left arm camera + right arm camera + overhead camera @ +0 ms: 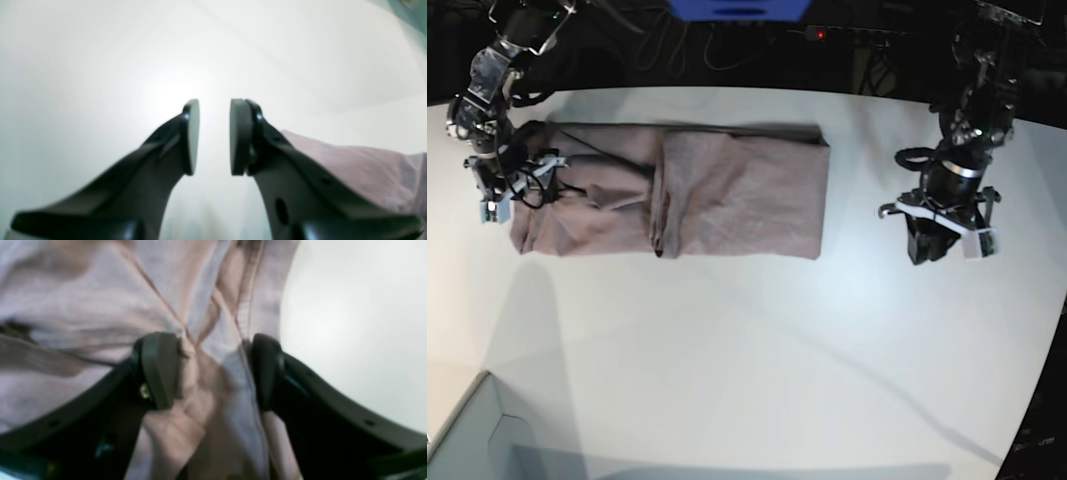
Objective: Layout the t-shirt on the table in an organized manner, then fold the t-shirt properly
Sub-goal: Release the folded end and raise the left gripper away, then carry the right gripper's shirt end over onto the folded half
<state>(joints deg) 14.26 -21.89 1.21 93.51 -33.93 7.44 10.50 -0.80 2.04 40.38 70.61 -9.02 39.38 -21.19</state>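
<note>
The t-shirt [677, 190] lay folded long across the upper left of the table [757, 360]. The right gripper [210, 373] stood released, jaws spread over its cloth. The left gripper [214, 136], parted slightly, grasped nothing.

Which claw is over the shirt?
The right claw, at the shirt's end, pads straddling cloth. The left claw hangs over bare table.

The broad white matte tabletop [757, 340] has a curved far edge against a dark background. Directly on it, near the far left corner, lies the dusty mauve short-sleeved t-shirt of soft wrinkled cloth [727, 190], folded into a long rectangle parallel to the far edge, its left end more rumpled. A pale grey-green box corner [477, 440] shows at the near left corner.
</note>
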